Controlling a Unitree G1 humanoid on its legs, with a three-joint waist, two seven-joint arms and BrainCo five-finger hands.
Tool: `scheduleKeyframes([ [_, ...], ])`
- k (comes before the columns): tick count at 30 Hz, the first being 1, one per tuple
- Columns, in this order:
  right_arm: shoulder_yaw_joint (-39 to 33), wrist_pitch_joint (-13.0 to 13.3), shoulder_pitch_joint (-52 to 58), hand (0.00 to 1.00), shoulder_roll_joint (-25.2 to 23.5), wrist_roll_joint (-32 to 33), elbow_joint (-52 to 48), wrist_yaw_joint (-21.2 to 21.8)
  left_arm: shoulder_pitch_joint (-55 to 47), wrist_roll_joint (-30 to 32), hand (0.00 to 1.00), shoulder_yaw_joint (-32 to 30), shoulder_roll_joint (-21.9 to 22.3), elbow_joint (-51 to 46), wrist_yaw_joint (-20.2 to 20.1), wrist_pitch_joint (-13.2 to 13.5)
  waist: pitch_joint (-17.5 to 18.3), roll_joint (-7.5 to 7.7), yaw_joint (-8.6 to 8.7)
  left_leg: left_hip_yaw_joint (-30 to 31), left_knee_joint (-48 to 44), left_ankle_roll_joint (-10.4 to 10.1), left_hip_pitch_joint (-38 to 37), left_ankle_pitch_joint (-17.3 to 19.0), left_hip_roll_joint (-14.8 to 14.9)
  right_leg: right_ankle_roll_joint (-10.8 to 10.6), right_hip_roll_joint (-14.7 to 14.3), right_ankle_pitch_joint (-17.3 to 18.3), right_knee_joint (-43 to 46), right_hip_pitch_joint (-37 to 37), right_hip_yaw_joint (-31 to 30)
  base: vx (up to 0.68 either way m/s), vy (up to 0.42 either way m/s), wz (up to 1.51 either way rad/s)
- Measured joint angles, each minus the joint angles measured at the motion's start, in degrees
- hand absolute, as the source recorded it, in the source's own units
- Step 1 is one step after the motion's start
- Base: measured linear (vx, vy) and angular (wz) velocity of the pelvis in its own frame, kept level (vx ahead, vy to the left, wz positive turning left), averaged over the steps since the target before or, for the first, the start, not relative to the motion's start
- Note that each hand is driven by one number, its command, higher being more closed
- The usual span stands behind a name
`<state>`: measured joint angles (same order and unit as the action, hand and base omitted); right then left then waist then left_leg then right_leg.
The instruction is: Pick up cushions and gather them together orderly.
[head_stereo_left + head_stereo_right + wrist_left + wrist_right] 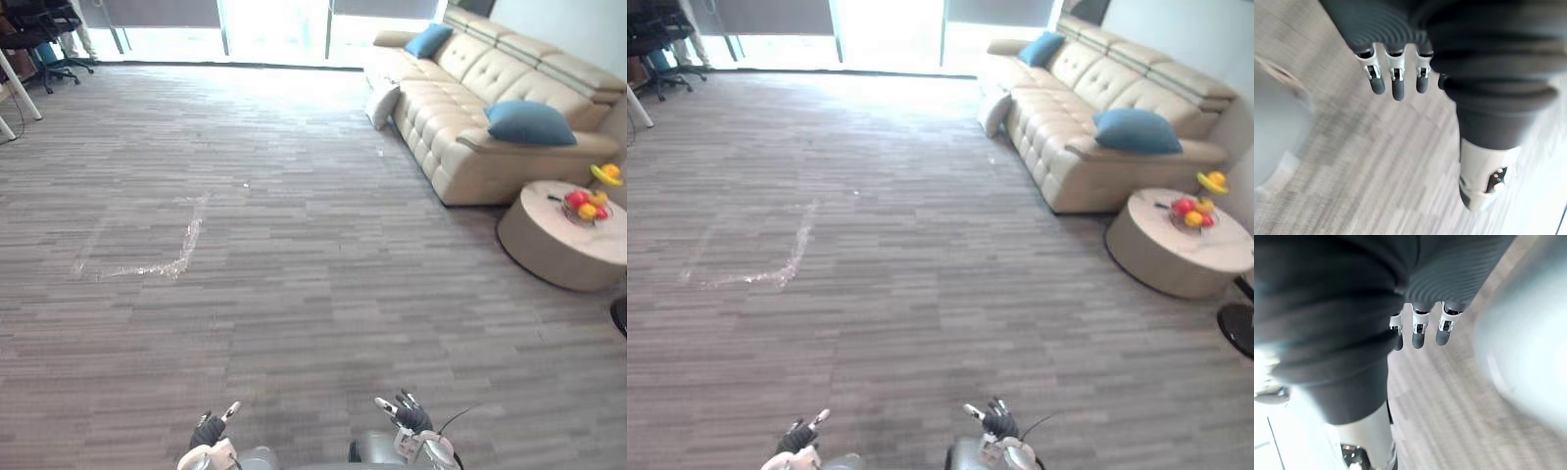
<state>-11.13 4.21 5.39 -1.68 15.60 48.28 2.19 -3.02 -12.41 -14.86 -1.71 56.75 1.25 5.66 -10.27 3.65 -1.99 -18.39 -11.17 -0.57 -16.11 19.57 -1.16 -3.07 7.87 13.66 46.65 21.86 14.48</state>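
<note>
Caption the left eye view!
Near blue cushion and far blue cushion on beige sofa, white cushion on floor, left hand and right hand open.

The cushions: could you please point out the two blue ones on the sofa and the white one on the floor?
Near blue cushion (529, 123): left eye view, middle of its front face.
Far blue cushion (428, 40): left eye view, its centre.
White cushion (382, 103): left eye view, middle of its face.

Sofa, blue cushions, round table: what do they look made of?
Sofa: cream leather or faux leather, judging by the smooth tufted panels with a slight sheen. Near blue cushion and far blue cushion: matte fabric, probably woven, with no shine and soft puffed edges. Round table: beige matte drum, stone-like or composite. The look leaves that open.
</note>
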Motion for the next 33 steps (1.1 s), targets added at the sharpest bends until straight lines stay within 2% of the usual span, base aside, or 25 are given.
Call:
scheduleKeyframes([
  [2, -0.46, -0.06, -0.71, 0.0, 0.78, 0.0, 0.22, -0.01, 0.2, 0.57, 0.0, 2.75, 0.63, 0.0, -0.3, 0.02, -0.45, -0.71, 1.93, 2.11, 3.45, 0.01, -6.05, 0.02, -0.66, 2.27, -2.04, -5.24, -18.11, 0.73, 0.5, 0.88, 0.039, 0.76],
  [3, -0.36, -0.08, -0.36, 0.0, 1.28, 0.02, 0.3, -0.02, 0.06, 1.39, 0.0, 3.18, 1.35, -0.03, -0.29, 0.06, -0.38, -0.88, 2.47, 4.85, 2.98, 0.02, -8.48, 0.03, -1.12, 5.26, -2.93, -11.81, -21.55, 0.58, -2.18, 0.9, -0.074, 0.79],
  [4, -0.13, -0.28, -0.33, 0.0, 2.15, -0.02, 0.35, 0.01, 0.16, 1.69, 0.0, 3.09, 2.66, 0.11, -0.27, 0.04, 0.15, -2.03, 2.9, 6.8, 1.79, 0.04, -9.36, 0.01, -0.29, 9.73, -3.76, -13.65, -19.31, 0.16, -2.84, 0.9, -0.09, 0.53],
  [5, -0.14, -0.32, -0.64, 0.0, 3.47, -0.17, 0.35, 0.03, 0.09, 1.92, 0.0, 2.87, 3.72, -0.01, -0.37, 0.08, 0.58, -4.28, 2.76, 7.76, -0.27, -0.34, -9.11, -0.46, 1.34, 9.62, -3.92, -11.29, -16.46, 0.28, -1.8, 0.85, -0.104, 0.29],
  [6, -0.64, -0.37, -1.17, 0.0, 4.09, -1.08, 0.18, -0.04, 0.09, 2.36, 0.0, 2.73, 5.18, -0.02, -0.41, 0.06, 0.11, -5.92, 2.58, 9.55, -8.12, -1.47, -6.76, -2.94, 2.68, 10.2, -3.75, -6.61, -12.43, -0.07, -1.1, 0.81, -0.12, 0.14],
  [8, -1.47, -0.52, -1.7, 0.0, 4.24, -1.99, 0.16, -0.31, 0.87, 3.44, 0.0, 1.94, 5.52, 0.1, -0.47, -0.09, -0.69, -7.62, 3.02, 11.6, -27.35, -5.13, 0.6, -13.93, 4.86, 9.77, -5.29, -1.83, -13.4, -5.57, -0.62, 0.94, -0.141, 0.07],
  [9, -1.42, -0.6, -1.95, 0.0, 4.17, -1.84, 0.2, -0.61, 0.74, 3.41, 0.0, 0.46, 5.25, -0.12, -0.45, -0.11, -1.38, -8.12, 2.94, 12.54, -42.98, -8.03, 7.58, -18.5, 7.96, 10.24, -7.04, -0.2, -16.42, -10.5, -0.41, 0.74, -0.068, -0.06],
  [10, -1.41, -0.72, -2.1, 0.0, 4.05, -1.84, 0.34, -0.68, 0.76, 3.41, 0.0, 0.04, 5.27, -0.37, -0.42, -0.09, -1.62, -8.37, 2.83, 12.23, -48.09, -7.35, 9.93, -17.95, 9.28, 10.35, -7.64, 0.16, -17.65, -12.71, -0.42, 0.68, -0.045, -0.2],
  [11, -0.86, -0.87, -2.75, 0.0, 3.14, -1.83, 1.61, -0.87, 0.67, 3.39, 0.0, -0.69, 4.99, -2.07, -0.42, 0.06, -2.54, -7.61, 1.68, 10.39, -57.47, -4.38, 15.95, -14.33, 12.11, 10.58, -8.92, 1.05, -21.85, -20.13, -1.2, 0.64, -0.068, -0.24],
  [12, -0.29, -1.07, -3.24, 0.0, 1.91, -1.82, 2.85, -0.95, 0.48, 3.4, 0.0, -1.08, 4.51, -3.29, -0.41, 0.21, -2.69, -5.86, 1.07, 9.01, -57.84, -3.16, 21.04, -11.98, 12.57, 10.22, -8.82, 1.26, -26.37, -25.27, -2.01, 0.6, -0.073, -0.25],
  [14, 0.82, -1.51, -3.62, 0.0, 0.45, -1.66, 2.89, -0.97, 0.26, 3.33, 0.0, -1.57, 4.13, -5.38, -0.4, 0.36, -2.31, -4.99, 0.04, 5.88, -51.69, -2.22, 29.5, -9.56, 13.16, 9.48, -8.66, 1.58, -32.54, -31.19, -3.56, 0.57, -0.027, -0.37],
  [16, 1.23, -1.91, -4.2, 0.0, -0.21, -1.54, 3.56, -1.04, -0.09, 3.27, 0.0, -1.67, 4.23, -6.5, -0.33, 0.37, -2.26, -5.02, -0.96, 1.72, -37.21, -2.58, 33.08, -8.64, 13.16, 7.88, -7.84, 2.32, -35.89, -34.73, -5.42, 0.66, 0.09, -0.61],
  [17, 1.22, -2.13, -4.3, 0.0, -0.79, -1.48, 3.93, -1.05, -0.38, 3.21, 0.0, -2.52, 4.42, -6.72, -0.31, 0.48, -2.46, -4.92, -1.62, 0.46, -22.58, -2.41, 34.83, -9.59, 11.04, 6.5, -6.35, 4.15, -37.78, -38.5, -7.35, 0.67, 0.176, -0.61],
  [18, 1.23, -2.15, -4.28, 0.0, -1.06, -1.49, 4.24, -1.1, -0.84, 3.13, 0.0, -3.28, 4.52, -6.78, -0.22, 0.63, -2.25, -4.75, -2.11, 0.68, -14.79, -3.26, 35.03, -11.17, 9.66, 5.5, -5.36, 5.37, -38.41, -40.24, -8.63, 0.68, 0.209, -0.67],
  [19, 1.38, -2.14, -4.3, 0.0, -1.04, -1.48, 4.36, -1.1, -1.34, 3.1, 0.0, -3.48, 4.52, -6.81, -0.18, 0.8, -1.95, -4.71, -2.38, 0.65, -11.75, -3.58, 35.03, -12.01, 9.33, 4.87, -4.94, 6.18, -38.51, -40.8, -9.52, 0.57, 0.241, -0.92],
  [20, 1.75, -2.09, -3.86, 0.0, -0.61, -1.49, 4.81, -1.09, -3.06, 2.52, 0.0, -3.71, 3.93, -6.64, -0.18, 1.16, -1.51, -4.42, -2.59, 0.58, -11.2, -1.92, 35.46, -16.56, 9.39, 4.49, -4.16, 7.62, -38.45, -42.43, -12.48, 0.75, 0.347, -0.98],
  [21, 1.96, -2.11, -3.8, 0.0, -1.3, -1.51, 4.74, -1.1, -3.28, 1.81, 0.0, -4.33, 3.18, -6.56, -0.14, 1.15, -0.39, -3.4, -2.82, -0.19, -14.25, 0.81, 35.61, -17.35, 9.08, 4.36, -2.64, 7.54, -35.64, -42.06, -14.21, 0.78, 0.368, -0.91],
  [23, 1.8, -2.13, -2.6, 0.0, -2.33, -1.52, 4.41, -1.07, -3.17, 2.01, 0.0, -4.23, 2.29, -6.35, -0.11, 1.13, 0.68, -0.79, -2.96, -3.02, -16.02, 1.83, 33.85, -12.89, 7.8, 1.93, 0.44, 6.08, -25.5, -38.06, -16.24, 0.84, 0.425, -0.64],
  [24, 1.91, -2.01, -1.85, 0.0, -2.33, -1.86, 4.42, -1.03, -2.66, 2.1, 0.0, -4.18, 1.05, -5.02, -0.1, 1.07, 0.25, 1.13, -3.12, -5.15, -15.97, 2.13, 28.64, -8.95, 5.73, -4.0, 2.81, -2.11, -5.19, -29.64, -19.33, 0.73, 0.391, -0.67],
  [25, 1.78, -1.98, -1.75, 0.0, -2.14, -1.89, 4.24, -1.01, -2.46, 2.15, 0.0, -3.9, 0.45, -4.62, -0.06, 1.0, -0.05, 1.24, -2.83, -5.4, -15.72, 1.92, 26.51, -7.66, 4.84, -5.35, 3.36, -6.37, 3.52, -25.77, -20.02, 0.67, 0.376, -0.43],
  [27, 0.3, -1.21, -1.8, 0.0, -1.76, -1.89, 3.72, -1.05, -2.03, 2.17, 0.0, -2.98, -0.43, -2.85, 0.14, 0.02, -0.28, 1.01, -0.68, -4.11, -14.16, 2.09, 19.92, -4.62, 3.08, -5.67, 2.88, -7.79, 17.29, -19.42, -17.37, 0.59, 0.258, 0.29],
  [28, -0.18, -0.71, -0.36, 0.0, -1.42, -1.88, 1.98, -1.05, -1.68, 2.17, 0.0, -0.86, -0.64, -2.11, 0.28, -0.08, -0.28, 0.44, -0.1, -2.58, -9.96, 1.85, 13.44, -3.55, 1.68, -4.54, 3.26, -5.21, 19.57, -15.93, -11.42, 0.78, 0.255, 0.74],
  [30, -1.02, -0.11, 0.53, 0.0, -0.71, -1.92, 0.05, -0.81, -0.12, 2.23, 0.0, 1.64, -0.21, -1.4, 0.21, -0.11, -0.26, -0.41, 0.15, -0.01, -4.19, 1.72, 6.96, -3.01, 0.58, -2.83, 4.02, -2.27, 16.62, -9.58, -3.51, 0.78, 0.183, 0.84],
  [32, -3.5, 0.0, -0.28, 0.0, -0.14, -1.89, 0.0, -0.73, 1.49, 2.49, 0.0, 3.16, 0.69, 0.23, -0.04, -0.38, -0.79, -1.04, 1.42, 2.84, 0.67, 1.59, 1.1, -2.65, 0.21, -0.4, 3.87, -0.81, 3.73, -3.32, 3.04, 0.74, 0.059, 0.87],
  [33, -3.95, -0.01, -0.31, 0.0, 0.32, -1.91, 0.28, -0.78, 1.5, 2.91, 0.0, 3.85, 1.39, 0.26, -0.16, -0.51, -1.15, -1.51, 2.1, 3.46, 3.82, 1.58, -2.87, -2.64, 0.22, 0.72, 2.82, -2.43, -7.43, -2.62, 5.51, 0.41, -0.002, 0.6],
])
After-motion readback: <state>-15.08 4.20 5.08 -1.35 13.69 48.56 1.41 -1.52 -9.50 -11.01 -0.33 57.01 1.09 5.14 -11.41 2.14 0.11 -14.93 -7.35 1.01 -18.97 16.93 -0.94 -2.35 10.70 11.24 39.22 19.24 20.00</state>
